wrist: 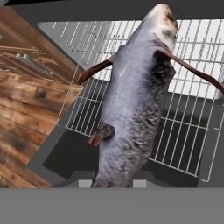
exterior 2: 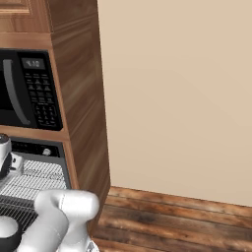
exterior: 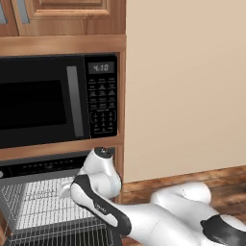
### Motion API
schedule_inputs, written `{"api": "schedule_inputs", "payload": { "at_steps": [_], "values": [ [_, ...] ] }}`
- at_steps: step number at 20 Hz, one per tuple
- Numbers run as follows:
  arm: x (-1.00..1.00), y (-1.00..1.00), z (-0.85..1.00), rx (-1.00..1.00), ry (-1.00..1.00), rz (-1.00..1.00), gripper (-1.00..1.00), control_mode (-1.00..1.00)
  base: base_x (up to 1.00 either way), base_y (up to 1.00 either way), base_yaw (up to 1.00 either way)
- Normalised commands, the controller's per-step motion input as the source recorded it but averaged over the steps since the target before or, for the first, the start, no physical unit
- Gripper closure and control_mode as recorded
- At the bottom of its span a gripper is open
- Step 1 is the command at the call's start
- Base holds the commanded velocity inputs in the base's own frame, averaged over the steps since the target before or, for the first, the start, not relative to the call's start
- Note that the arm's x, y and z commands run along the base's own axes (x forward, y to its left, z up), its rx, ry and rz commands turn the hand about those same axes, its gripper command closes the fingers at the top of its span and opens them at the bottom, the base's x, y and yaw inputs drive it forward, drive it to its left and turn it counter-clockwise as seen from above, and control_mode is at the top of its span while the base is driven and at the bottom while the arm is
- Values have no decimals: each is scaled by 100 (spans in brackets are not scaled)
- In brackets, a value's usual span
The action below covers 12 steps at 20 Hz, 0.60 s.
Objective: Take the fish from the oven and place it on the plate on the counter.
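Observation:
The fish (wrist: 131, 100), grey with dark reddish fins, looms close in the hand view, its lower end running down between my fingertips. My gripper (wrist: 113, 183) is shut on the fish, above a wire rack (wrist: 188, 131) of the open oven (exterior: 43, 166). In the left base view my arm bends over the oven's racks (exterior: 38, 206) and hides the hand. The oven's control strip (exterior 2: 34, 147) with its silver knob appears in the right base view. The plate and the counter are out of view.
A black microwave (exterior: 43, 101) with a keypad sits in the wooden cabinet above the oven. A beige wall (exterior 2: 177, 98) and wooden floor (exterior 2: 172, 221) lie to the right. The oven's lowered door (wrist: 65, 153) lies under the rack.

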Motion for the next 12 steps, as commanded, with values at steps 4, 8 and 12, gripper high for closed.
{"api": "schedule_inputs", "payload": {
  "at_steps": [4,8,12],
  "values": [
    [0,-98,100,0,0,5,100,-100,0,0,0],
    [-2,-89,100,0,0,3,100,-100,0,0,0],
    [1,-93,100,0,1,2,100,-100,0,0,0]
  ]
}}
